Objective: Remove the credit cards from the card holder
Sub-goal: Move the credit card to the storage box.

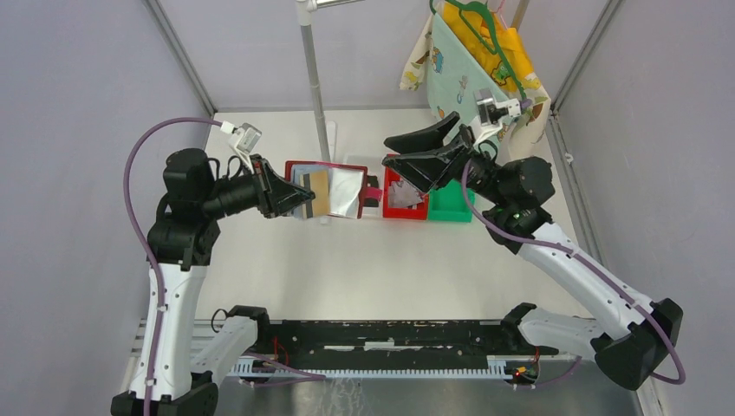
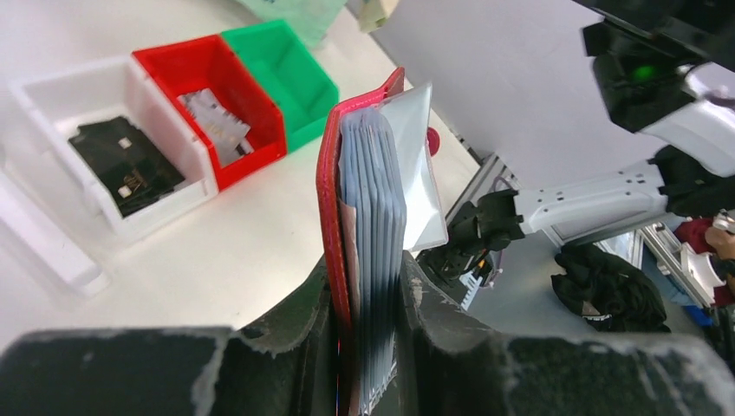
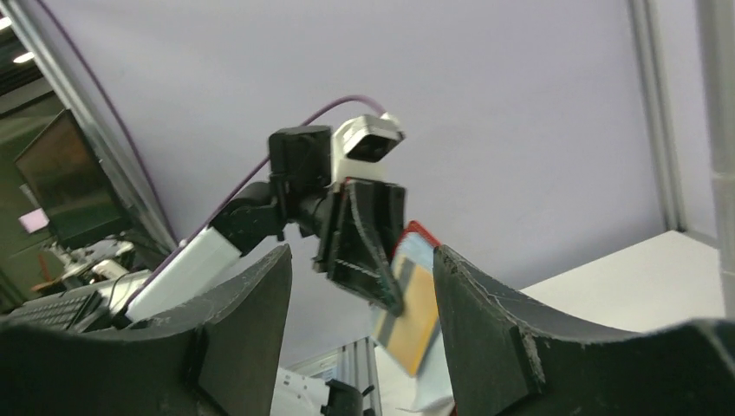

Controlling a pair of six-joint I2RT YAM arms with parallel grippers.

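Hanging open above the tabletop's middle, the holder (image 1: 347, 192) was clamped by the left end effector (image 1: 303, 195). The right end effector (image 1: 390, 151), open and empty, was poised beside it. The exposed card (image 1: 319, 192) was best pinched by its edge and drawn straight out.

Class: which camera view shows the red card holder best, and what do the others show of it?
Top external: the card holder is open toward the camera, a tan card visible inside. Left wrist shows it edge-on, clamped in the left hand. Right wrist catches only a blurred part.
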